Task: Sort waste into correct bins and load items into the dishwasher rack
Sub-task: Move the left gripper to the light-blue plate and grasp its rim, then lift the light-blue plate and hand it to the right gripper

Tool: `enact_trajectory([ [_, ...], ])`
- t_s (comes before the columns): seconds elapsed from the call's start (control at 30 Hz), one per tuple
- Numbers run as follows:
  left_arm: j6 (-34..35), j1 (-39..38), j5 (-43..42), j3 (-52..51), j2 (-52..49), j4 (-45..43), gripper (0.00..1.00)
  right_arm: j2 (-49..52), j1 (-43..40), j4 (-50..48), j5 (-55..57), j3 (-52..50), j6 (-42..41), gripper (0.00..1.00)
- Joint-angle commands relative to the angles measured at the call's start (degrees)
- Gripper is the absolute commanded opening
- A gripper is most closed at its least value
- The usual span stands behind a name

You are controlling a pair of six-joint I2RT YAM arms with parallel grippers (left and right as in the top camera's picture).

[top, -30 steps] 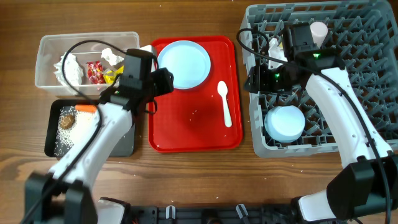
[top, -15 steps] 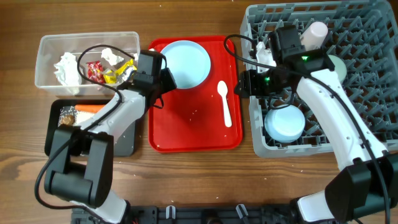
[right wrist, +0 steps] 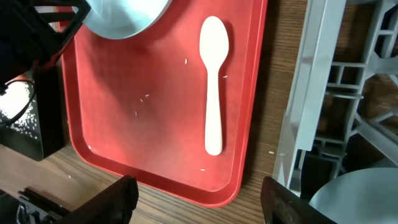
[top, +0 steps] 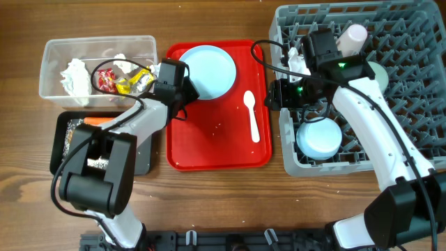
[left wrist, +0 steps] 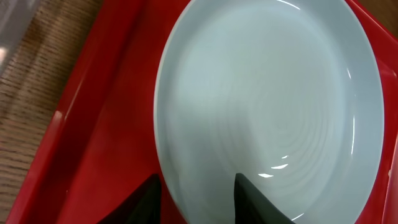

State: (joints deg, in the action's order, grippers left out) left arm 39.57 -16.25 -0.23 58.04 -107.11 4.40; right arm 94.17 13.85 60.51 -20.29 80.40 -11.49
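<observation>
We see left gripper (left wrist: 198, 198) part-open, fingers straddling rim of plate (left wrist: 261, 99) on red tray (top: 216, 143), mid-counter toward far edge, apparently set for rim pinch; contact unclear. Right gripper (right wrist: 202, 199) part-open, empty, above spoon (right wrist: 213, 81), beside dishwasher rack (top: 408, 104) at right edge.

The left arm (top: 132, 129) and right arm (top: 380, 122) have smooth white link shells, black joints and boxy black wrist housings. Thin black cables (top: 256, 47) loop off each wrist. Small green lights (top: 301, 88) glow on the right one. The left gripper (left wrist: 199, 202) and right gripper (right wrist: 199, 199) have matte black, wedge-shaped fingers.
</observation>
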Motion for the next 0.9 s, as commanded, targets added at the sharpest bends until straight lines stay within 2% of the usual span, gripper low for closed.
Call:
enact_trajectory([
  [0.0, 1.46, -0.90, 1.20, 0.79, -2.54, -1.05, 0.37, -0.85, 0.24, 0.22, 1.03, 0.59, 0.96, 0.66],
  [0.13, 1.42, -1.18, 1.20, 0.81, -3.37, -1.27, 0.22, -0.85, 0.24, 0.22, 1.05, 0.59, 0.98, 0.66],
  [0.3, 1.38, -1.18, 1.20, 0.81, -3.34, -0.81, 0.13, -0.85, 0.24, 0.22, 1.03, 0.59, 0.98, 0.66],
  [0.37, 1.18, -1.18, 1.18, 0.81, -3.10, -0.74, 0.05, -0.85, 0.24, 0.22, 1.03, 0.59, 0.94, 0.66],
  [0.53, 1.16, -1.18, 1.25, 0.81, 0.70, -0.24, 0.04, -0.85, 0.24, 0.17, 1.01, 0.59, 0.92, 0.66],
  [0.73, -0.72, -1.18, 1.86, 0.81, 8.81, 4.46, 0.04, -0.85, 0.24, -2.38, 1.01, 0.59, 0.98, 0.65],
  [0.87, -1.84, -1.66, 1.84, 0.81, 14.51, 8.35, 0.04, -0.85, 0.26, -5.73, 1.03, 0.59, 0.98, 0.54],
])
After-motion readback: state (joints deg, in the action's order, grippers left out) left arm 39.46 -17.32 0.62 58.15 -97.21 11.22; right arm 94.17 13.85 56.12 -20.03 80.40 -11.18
